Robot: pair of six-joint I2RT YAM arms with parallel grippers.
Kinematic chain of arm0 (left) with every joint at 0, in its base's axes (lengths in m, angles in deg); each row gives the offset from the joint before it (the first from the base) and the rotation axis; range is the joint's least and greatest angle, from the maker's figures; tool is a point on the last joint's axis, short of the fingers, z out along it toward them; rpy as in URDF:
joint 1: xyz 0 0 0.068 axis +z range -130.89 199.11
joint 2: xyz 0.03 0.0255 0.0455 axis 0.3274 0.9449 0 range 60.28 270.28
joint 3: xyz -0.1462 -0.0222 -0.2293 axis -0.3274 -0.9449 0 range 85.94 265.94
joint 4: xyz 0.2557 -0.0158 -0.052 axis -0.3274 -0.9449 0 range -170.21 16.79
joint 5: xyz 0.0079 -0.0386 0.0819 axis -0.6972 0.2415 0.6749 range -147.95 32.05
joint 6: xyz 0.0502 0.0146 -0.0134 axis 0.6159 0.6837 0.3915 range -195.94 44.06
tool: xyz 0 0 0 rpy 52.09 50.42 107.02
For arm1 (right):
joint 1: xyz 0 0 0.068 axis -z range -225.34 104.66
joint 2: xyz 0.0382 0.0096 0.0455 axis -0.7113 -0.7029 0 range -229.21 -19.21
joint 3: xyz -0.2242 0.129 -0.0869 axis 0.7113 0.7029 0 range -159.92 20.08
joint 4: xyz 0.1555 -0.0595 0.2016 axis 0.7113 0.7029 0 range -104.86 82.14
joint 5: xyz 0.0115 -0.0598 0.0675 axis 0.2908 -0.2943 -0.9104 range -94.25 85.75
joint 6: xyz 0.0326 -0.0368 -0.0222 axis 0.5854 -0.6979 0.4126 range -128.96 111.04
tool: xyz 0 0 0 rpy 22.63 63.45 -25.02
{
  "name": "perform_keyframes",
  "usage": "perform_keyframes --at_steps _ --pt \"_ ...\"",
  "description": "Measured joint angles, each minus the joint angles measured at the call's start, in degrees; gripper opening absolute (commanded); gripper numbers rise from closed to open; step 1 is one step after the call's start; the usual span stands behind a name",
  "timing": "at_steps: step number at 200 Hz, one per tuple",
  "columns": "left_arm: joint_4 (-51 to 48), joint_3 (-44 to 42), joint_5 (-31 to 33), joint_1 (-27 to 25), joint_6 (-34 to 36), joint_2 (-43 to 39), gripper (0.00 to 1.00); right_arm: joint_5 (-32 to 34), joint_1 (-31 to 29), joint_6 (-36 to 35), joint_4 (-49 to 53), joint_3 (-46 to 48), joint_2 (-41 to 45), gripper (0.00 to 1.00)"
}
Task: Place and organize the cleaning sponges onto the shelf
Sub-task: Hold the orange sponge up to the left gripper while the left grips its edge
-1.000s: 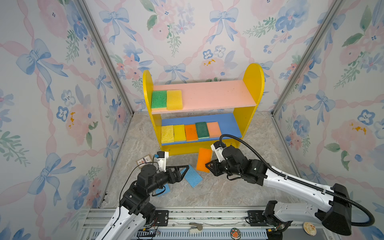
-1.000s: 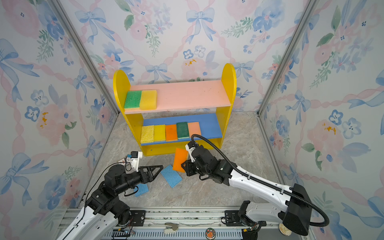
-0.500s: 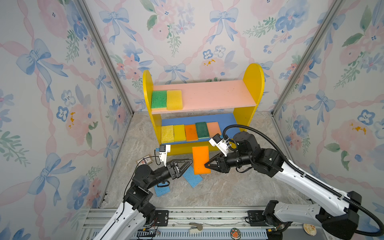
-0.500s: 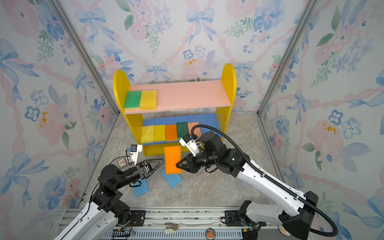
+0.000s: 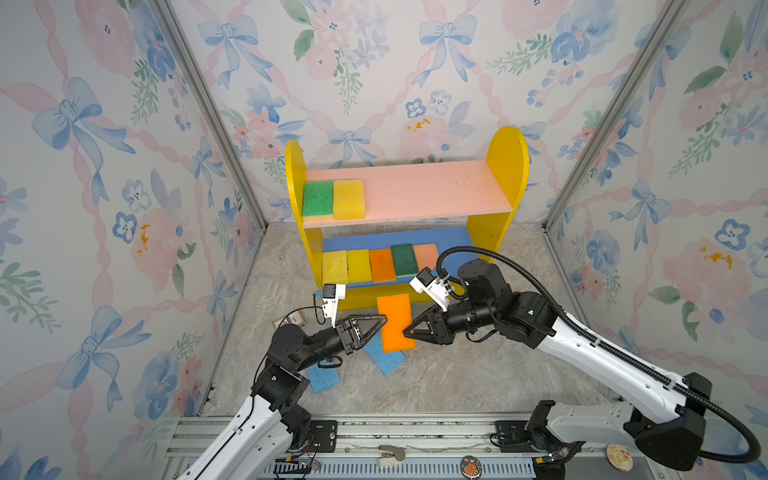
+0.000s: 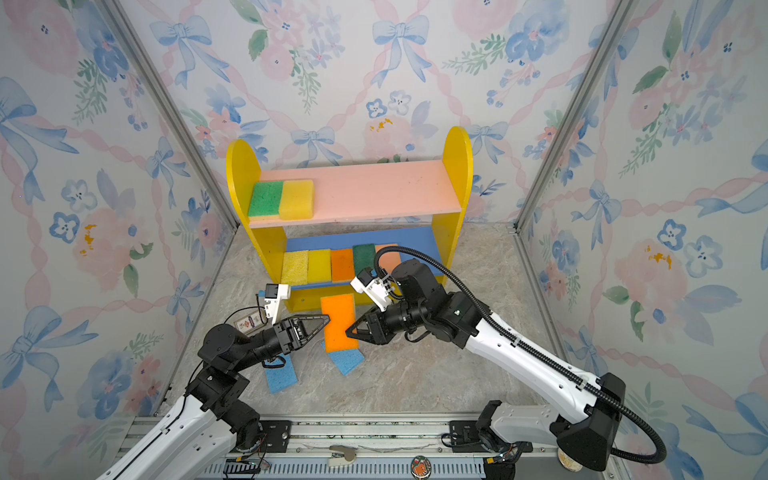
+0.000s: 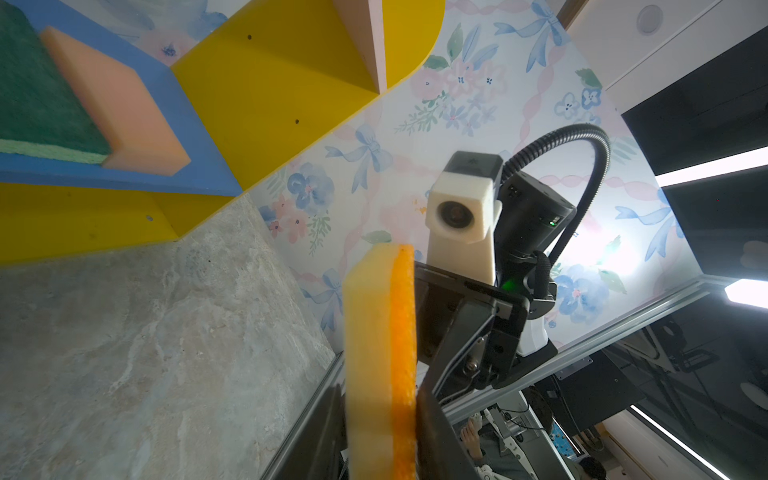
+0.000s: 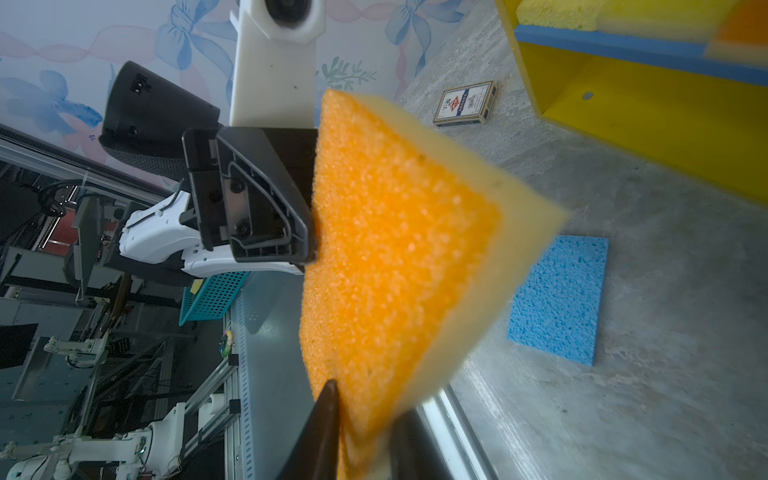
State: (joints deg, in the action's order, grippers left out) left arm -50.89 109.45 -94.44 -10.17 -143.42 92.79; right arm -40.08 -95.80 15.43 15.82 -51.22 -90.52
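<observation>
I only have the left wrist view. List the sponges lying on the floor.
Observer: One light blue sponge lies below the held orange sponge, another further left.
Operator: Report the upper board.
Observer: The pink upper board carries a green sponge and a yellow sponge at its left end.
Operator: Confirm the right grip.
Observer: In the right wrist view the right gripper has its jaws closed on that orange sponge.
</observation>
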Motion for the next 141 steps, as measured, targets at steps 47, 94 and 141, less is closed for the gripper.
perform_keyframes --at_steps 47,94,141 --pt "0.5 0.7 -0.2 0.0 0.6 0.3 0.06 0.4 0.6 1.4 -0.9 0.1 -0.1 0.71" --pt "2.9 0.7 2.9 0.0 -2.3 0.3 0.05 3.0 3.7 9.2 -8.0 6.6 5.4 0.82" --pt "4.4 1.8 8.5 0.0 -6.3 0.3 0.05 3.7 1.3 15.0 -13.0 8.8 6.5 0.74"
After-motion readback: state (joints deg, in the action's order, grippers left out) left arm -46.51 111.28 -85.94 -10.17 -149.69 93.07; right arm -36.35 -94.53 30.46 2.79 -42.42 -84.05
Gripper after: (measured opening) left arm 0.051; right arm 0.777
